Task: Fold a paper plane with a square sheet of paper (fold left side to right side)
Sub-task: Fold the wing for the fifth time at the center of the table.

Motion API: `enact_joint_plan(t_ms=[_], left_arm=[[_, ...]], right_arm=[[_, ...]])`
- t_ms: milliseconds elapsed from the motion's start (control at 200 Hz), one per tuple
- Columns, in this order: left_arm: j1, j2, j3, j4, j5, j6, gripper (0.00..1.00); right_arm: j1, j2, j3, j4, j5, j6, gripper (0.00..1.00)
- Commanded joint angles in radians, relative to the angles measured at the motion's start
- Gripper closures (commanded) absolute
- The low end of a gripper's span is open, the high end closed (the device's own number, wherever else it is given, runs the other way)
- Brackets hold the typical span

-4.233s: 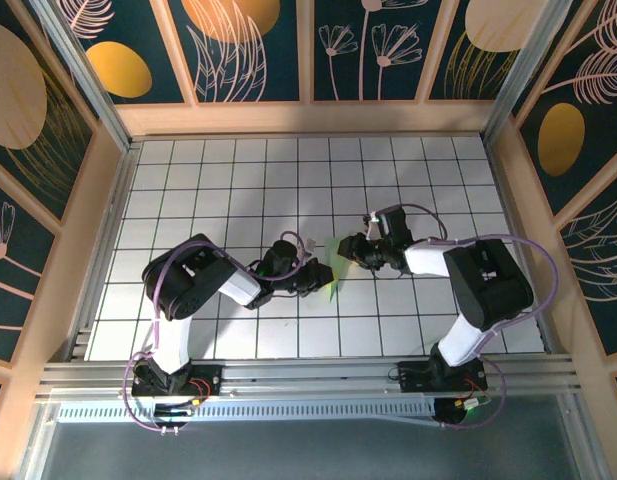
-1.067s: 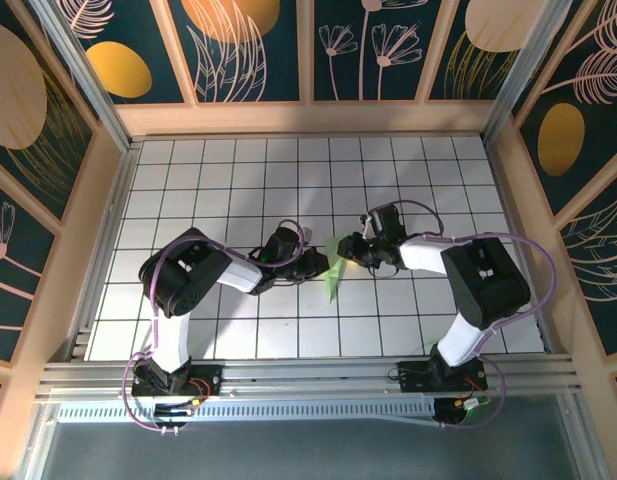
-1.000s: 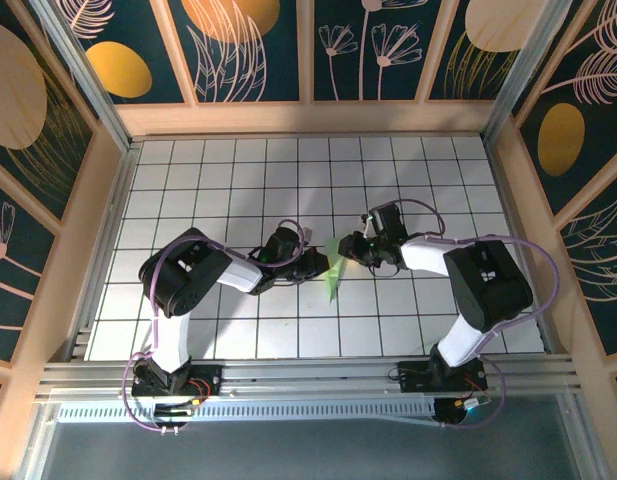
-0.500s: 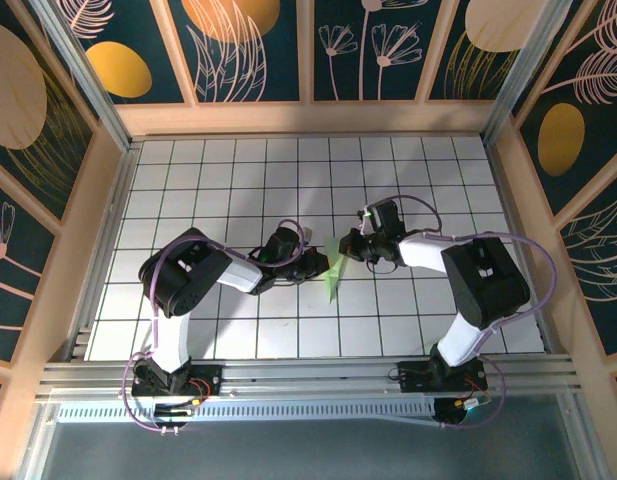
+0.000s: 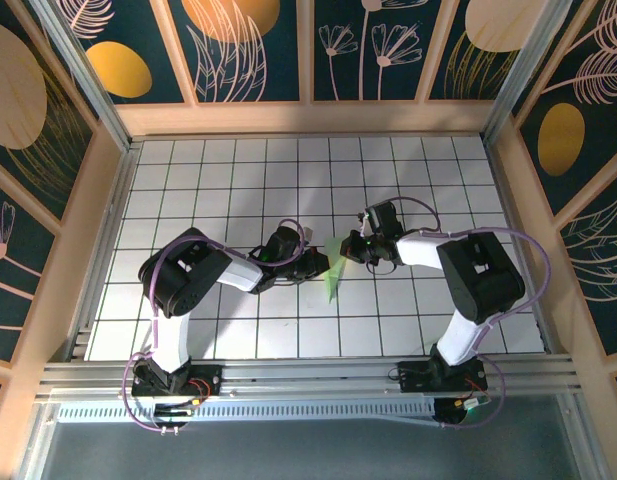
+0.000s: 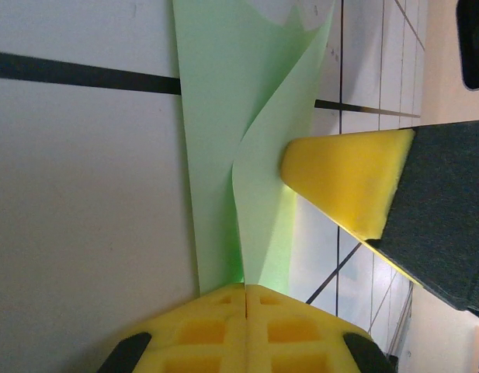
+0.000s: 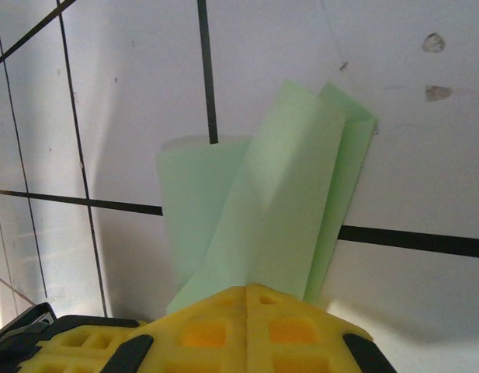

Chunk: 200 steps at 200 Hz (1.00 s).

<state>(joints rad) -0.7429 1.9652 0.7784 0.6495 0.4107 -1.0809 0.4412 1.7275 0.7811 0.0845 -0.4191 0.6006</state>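
**A:** Lying on the white gridded desk (image 5: pixel 238 180) between the two arms, the thin pale green paper (image 5: pixel 333 272), folded lengthwise into a narrow pointed strip, is being pinched from both sides.

**B:** Why both?

**A:** I am judging that the left claw (image 5: pixel 318 265), fully closed on the strip's left edge, is anchoring the layers. The right claw (image 5: pixel 354 247), also clamped tight on the paper, is gripping from the right, towards the far end. That way a flap can be carried across without the sheet sliding.

**B:** Is the flap flat?

**A:** No, one layer is curling upward in the left wrist view, near the right claw's yellow foam fingertip (image 6: pixel 344 183).

**B:** What are you missing?

**A:** The pads are covering the pinched edges, and the raised flap is hiding the layers beneath. From above the strip is looking too small for counting creases.
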Motion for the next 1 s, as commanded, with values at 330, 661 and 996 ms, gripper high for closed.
enact_joint_plan(t_ms=[330, 661, 996], left_arm=[[0.016, 0.012, -0.021, -0.085, -0.130, 0.018, 0.96], [0.017, -0.189, 0.028, -0.233, -0.151, 0.083, 0.78], [-0.018, -0.308, 0.041, -0.329, 0.044, 0.092, 0.95]], right_arm=[[-0.022, 0.035, -0.025, -0.068, 0.022, -0.034, 1.00], [-0.028, 0.037, -0.057, -0.049, 0.006, -0.039, 1.00], [-0.029, 0.047, -0.062, -0.035, -0.006, -0.032, 1.00]])
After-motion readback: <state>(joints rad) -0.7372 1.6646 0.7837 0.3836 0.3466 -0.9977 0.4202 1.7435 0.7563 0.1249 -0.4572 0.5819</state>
